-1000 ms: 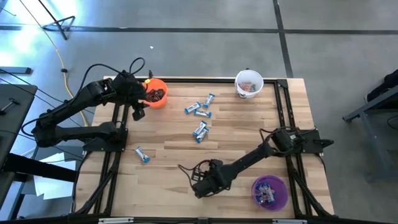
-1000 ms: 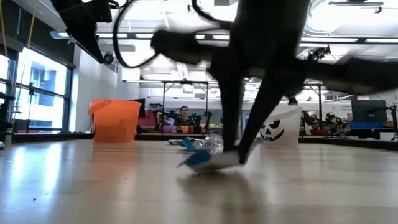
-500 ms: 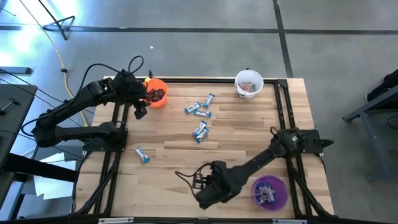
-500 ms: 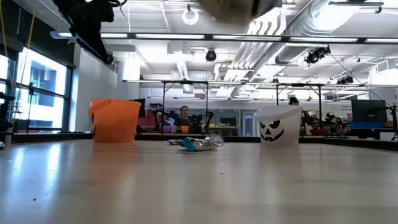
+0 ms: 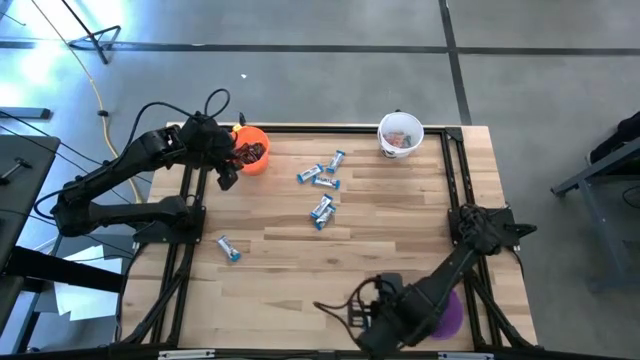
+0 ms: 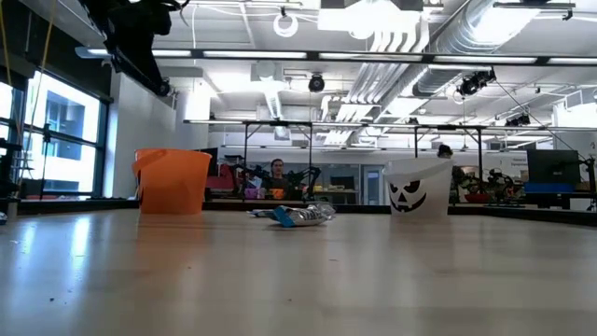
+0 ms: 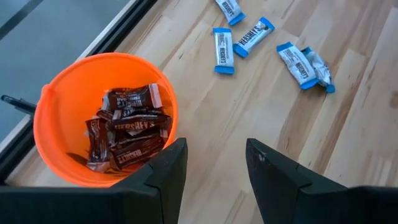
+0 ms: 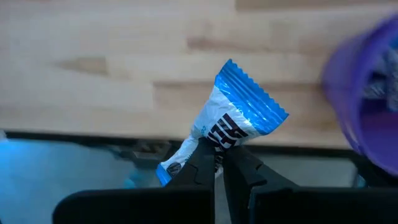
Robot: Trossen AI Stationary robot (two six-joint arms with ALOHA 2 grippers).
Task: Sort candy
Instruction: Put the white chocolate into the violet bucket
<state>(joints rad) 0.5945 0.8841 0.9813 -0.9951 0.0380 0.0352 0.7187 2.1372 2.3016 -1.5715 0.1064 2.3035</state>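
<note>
Blue-and-white candy pieces lie flat on the wooden table: a loose group point(image 5: 322, 178), a pair point(image 5: 321, 211) and a single one point(image 5: 230, 248). An orange cup point(image 5: 251, 150) at the far left holds dark brown candies point(image 7: 127, 127). My left gripper point(image 7: 214, 163) hovers open beside and above that cup, with nothing between its fingers. My right gripper point(image 8: 217, 154) is raised over the table's near edge point(image 5: 372, 316), just left of the purple cup point(image 5: 451, 310), and is shut on a blue-and-white candy point(image 8: 239, 115). My right gripper pinches the blue-and-white candy between its two fingers, across the wrapper's middle point(image 8: 214, 138). The fingers point down. One crimped blue end point(image 8: 252, 99) fans out beyond the fingertips, and the other end shows beside a finger. The candy is lifted clear of the table.
A white cup with a face point(image 5: 400, 133) stands at the far right and holds a few pieces. The purple cup point(image 8: 367, 93) is partly hidden under my right arm. Black frame rails run along the table's sides. Bare wood lies between the candy groups and the near edge.
My right gripper has risen from the table near its middle front and gone toward the near edge and the purple cup. It stays shut on the blue-and-white candy, which has been lifted clear of the wood.
</note>
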